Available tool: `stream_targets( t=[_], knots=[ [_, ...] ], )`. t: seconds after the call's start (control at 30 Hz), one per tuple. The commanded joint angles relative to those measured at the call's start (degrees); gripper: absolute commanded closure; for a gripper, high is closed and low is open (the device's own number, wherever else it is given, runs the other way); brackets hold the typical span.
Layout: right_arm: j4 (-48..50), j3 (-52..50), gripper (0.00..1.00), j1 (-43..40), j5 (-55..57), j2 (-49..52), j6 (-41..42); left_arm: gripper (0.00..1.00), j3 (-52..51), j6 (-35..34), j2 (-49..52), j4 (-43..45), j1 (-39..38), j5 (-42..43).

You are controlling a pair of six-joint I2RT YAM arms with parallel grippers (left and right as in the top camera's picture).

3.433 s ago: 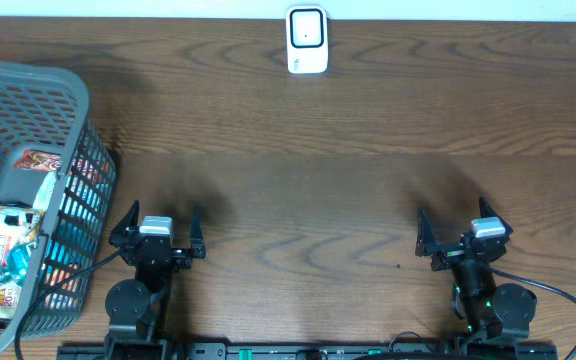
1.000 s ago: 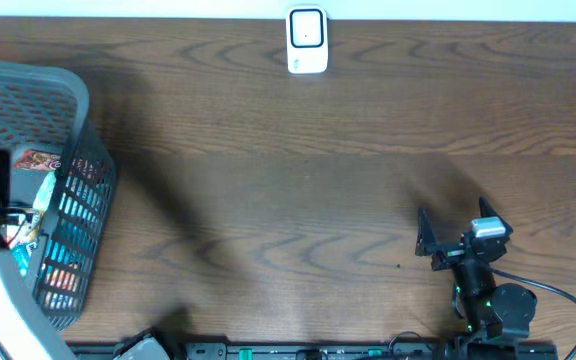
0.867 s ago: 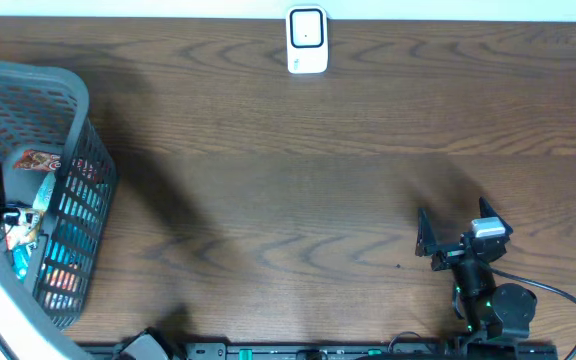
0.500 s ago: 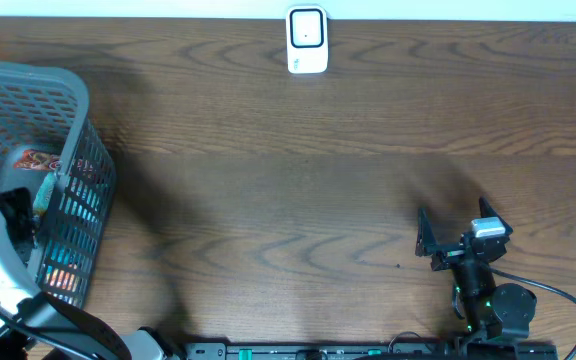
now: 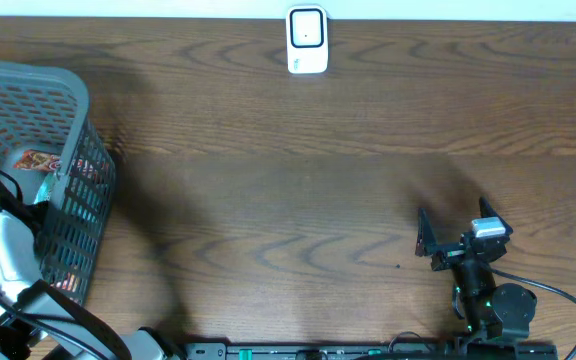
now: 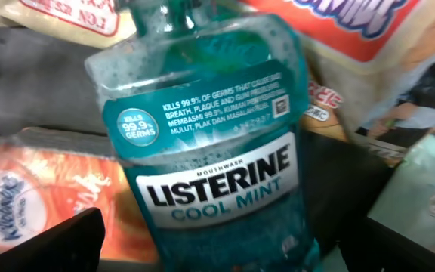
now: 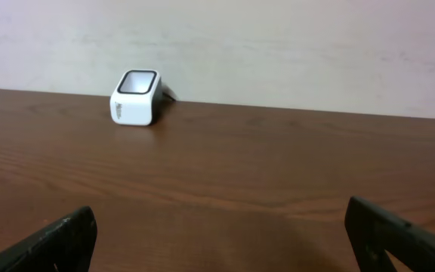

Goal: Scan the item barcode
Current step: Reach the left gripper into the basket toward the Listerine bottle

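You are holding the left gripper (image 6: 234, 227) wide open directly over the Listerine Cool Mint bottle (image 6: 217, 151). One finger is showing at each side and nothing is gripped. I judge that this spread is lining up a grasp across the bottle's body.

The bottle is lying label-up in the grey mesh basket (image 5: 38, 85) at the left edge of the table (image 5: 308, 200). It is resting partly on a Kleenex pack (image 6: 40, 196), with snack packets (image 6: 353, 30) crowding its far side.

The right gripper (image 7: 219, 219) is sitting at the near right, jaws fully apart and empty. It is facing the white barcode scanner (image 7: 136, 97), which is standing at the far centre, well apart from the basket.

Points not verifiable:
- **Barcode:** none is showing. Only the front label and a small square code (image 6: 280, 106) are facing up, so the barcode is likely underneath.
- **Bottle:** its cap and base are running out of the wrist view.
- **Overhead view:** your left arm is covering the basket's contents, hiding bottle and fingers alike.
- **Contact:** I cannot tell whether the fingers are touching anything.
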Motion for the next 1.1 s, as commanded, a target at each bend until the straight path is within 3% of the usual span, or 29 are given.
stream_targets(
  t=[0.0, 0.17, 0.3, 0.5, 0.67, 0.7, 0.8, 1.07],
  knots=[
    [0.0, -0.2, 0.01, 0.2, 0.1, -0.3, -0.1, 0.02, -3.1, -0.1, -0.3, 2.6, 0.3, -0.4],
    [0.0, -0.2, 0.01, 0.2, 0.1, -0.3, -0.1, 0.02, -6.6, -0.1, -0.3, 7.1, 0.3, -0.4],
    [0.0, -0.2, 0.01, 0.2, 0.1, -0.3, -0.1, 0.2, -8.8, 0.5, -0.3, 11.2, 0.3, -0.4],
    [0.0, -0.2, 0.01, 0.2, 0.1, -0.3, -0.1, 0.25, -9.1, 4.6, 0.3, 14.1, 0.3, -0.4],
    [0.0, -0.2, 0.01, 0.2, 0.1, -0.3, -0.1, 0.52, -9.1, 6.1, 0.7, 14.9, 0.3, -0.3],
    [0.0, -0.2, 0.01, 0.2, 0.1, -0.3, -0.1, 0.62, -9.1, 7.8, 0.7, 15.9, 0.3, -0.3],
    [0.0, -0.2, 0.01, 0.2, 0.1, -0.3, -0.1, 0.69, -8.8, 10.2, 0.2, 16.7, 0.3, -0.2],
    [0.0, -0.2, 0.01, 0.2, 0.1, -0.3, -0.1, 0.73, -7.2, 15.5, -9.3, 16.8, 0.3, 1.4]
  ],
)
